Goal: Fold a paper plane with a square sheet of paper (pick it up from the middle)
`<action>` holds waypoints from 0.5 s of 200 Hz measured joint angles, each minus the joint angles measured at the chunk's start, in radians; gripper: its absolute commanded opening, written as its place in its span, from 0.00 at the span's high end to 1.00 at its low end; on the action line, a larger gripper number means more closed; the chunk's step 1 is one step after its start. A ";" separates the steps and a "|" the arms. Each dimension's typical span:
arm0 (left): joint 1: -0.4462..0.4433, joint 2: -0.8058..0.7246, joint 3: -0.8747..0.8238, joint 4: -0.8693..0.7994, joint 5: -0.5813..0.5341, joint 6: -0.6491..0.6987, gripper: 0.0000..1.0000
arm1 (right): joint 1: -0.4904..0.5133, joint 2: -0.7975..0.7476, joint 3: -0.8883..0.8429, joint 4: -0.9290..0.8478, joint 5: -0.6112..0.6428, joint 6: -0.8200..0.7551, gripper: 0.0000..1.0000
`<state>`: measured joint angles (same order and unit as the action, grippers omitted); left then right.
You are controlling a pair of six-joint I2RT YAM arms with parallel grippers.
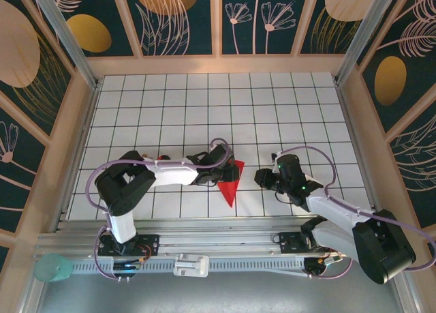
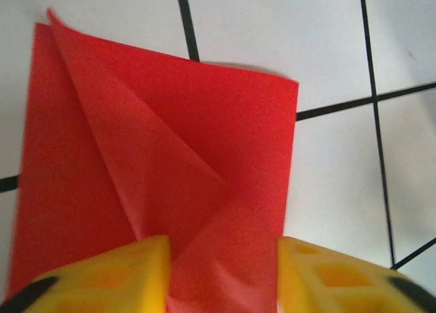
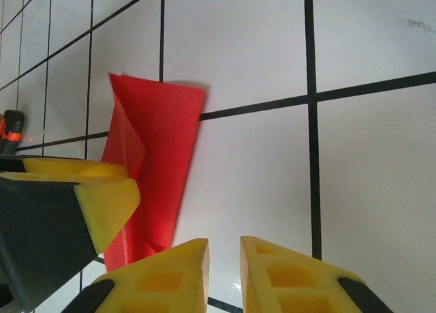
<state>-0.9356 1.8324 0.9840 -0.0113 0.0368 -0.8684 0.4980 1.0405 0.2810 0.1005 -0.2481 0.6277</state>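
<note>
The red sheet of paper [image 1: 231, 187] lies on the white grid table, folded into a narrow wedge with its point toward the near edge. In the left wrist view the paper [image 2: 191, 122] shows diagonal creases and a raised flap. My left gripper [image 1: 219, 171] is at the paper's left side. Its yellow fingers are apart over the paper, and red paper fills the gap of the left gripper [image 2: 223, 241]. My right gripper [image 1: 261, 179] hovers about one tile right of the paper. The right gripper [image 3: 223, 243] is open by a narrow gap with bare table between. The paper [image 3: 160, 136] lies ahead and left of it, beside the left fingers [image 3: 102, 200].
Wooden-framed patterned walls [image 1: 82, 101] enclose the table on three sides. A metal rail [image 1: 225, 245] runs along the near edge with a white clip [image 1: 191, 264] on it. A teal cup [image 1: 53, 266] sits at the near left corner. Open tiles stretch behind the paper.
</note>
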 measured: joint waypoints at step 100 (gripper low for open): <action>0.002 -0.151 -0.073 0.118 0.065 -0.035 0.97 | -0.013 -0.015 0.025 -0.049 0.006 -0.075 0.79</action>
<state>-0.9337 1.6817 0.9112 0.1070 0.1017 -0.9039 0.4854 1.0252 0.3058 0.0517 -0.2417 0.5529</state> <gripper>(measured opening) 0.061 0.207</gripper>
